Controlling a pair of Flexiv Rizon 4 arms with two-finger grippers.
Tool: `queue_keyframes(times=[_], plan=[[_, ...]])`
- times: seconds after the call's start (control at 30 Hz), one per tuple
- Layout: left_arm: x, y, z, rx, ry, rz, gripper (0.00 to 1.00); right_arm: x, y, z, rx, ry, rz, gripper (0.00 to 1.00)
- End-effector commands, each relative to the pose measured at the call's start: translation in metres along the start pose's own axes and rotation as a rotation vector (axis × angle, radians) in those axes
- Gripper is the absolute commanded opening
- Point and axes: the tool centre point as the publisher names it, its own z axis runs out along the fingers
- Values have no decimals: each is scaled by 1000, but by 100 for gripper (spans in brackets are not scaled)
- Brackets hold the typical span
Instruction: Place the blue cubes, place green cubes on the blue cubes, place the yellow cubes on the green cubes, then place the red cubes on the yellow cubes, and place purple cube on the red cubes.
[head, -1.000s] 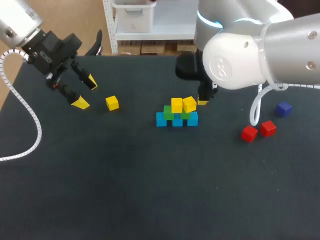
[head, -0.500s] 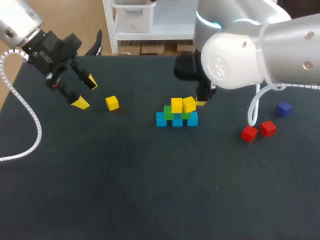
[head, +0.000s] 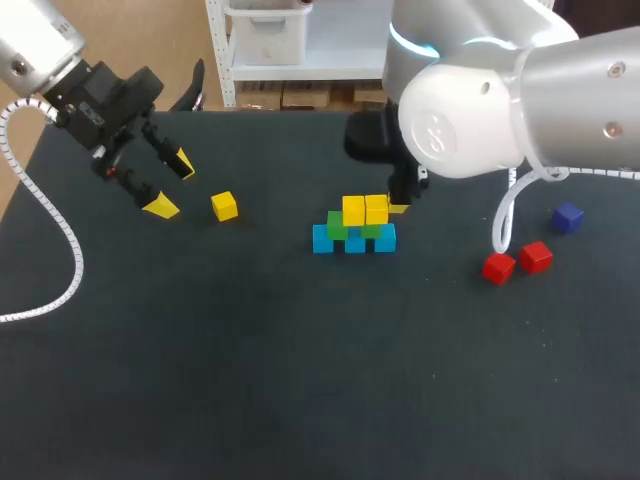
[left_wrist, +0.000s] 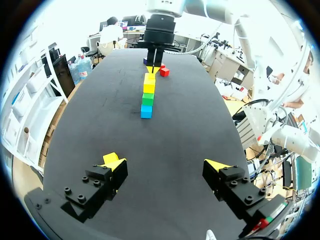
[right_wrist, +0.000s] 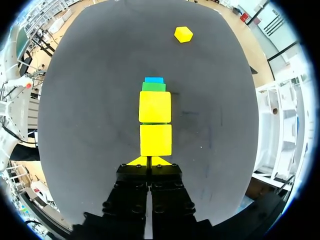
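Hanging wide open, the left end effector (head: 171, 186) has 1 loose yellow cube (head: 224, 206) just beside it on the matte dark surface (head: 250, 350). Blue cubes (head: 322, 240), green cubes (head: 337, 225) and 2 yellow cubes (head: 364, 210) sit tiered just ahead of the right end effector (head: 400, 207), whose tips are pressed together on nothing. Well apart from it, 2 red cubes (head: 498, 267) and the purple cube (head: 568, 217), smooth sharp-edged blocks, lie unstacked, so I judge 2 layers are left.
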Motion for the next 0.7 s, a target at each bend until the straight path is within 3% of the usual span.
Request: queue_keyframes(times=[0.03, 0.7], plan=[[0, 1, 0, 1, 0, 2, 100, -2, 0, 0, 1, -2, -3, 0], [0, 1, 0, 1, 0, 2, 100, 15, 1, -5, 32, -1, -5, 0]])
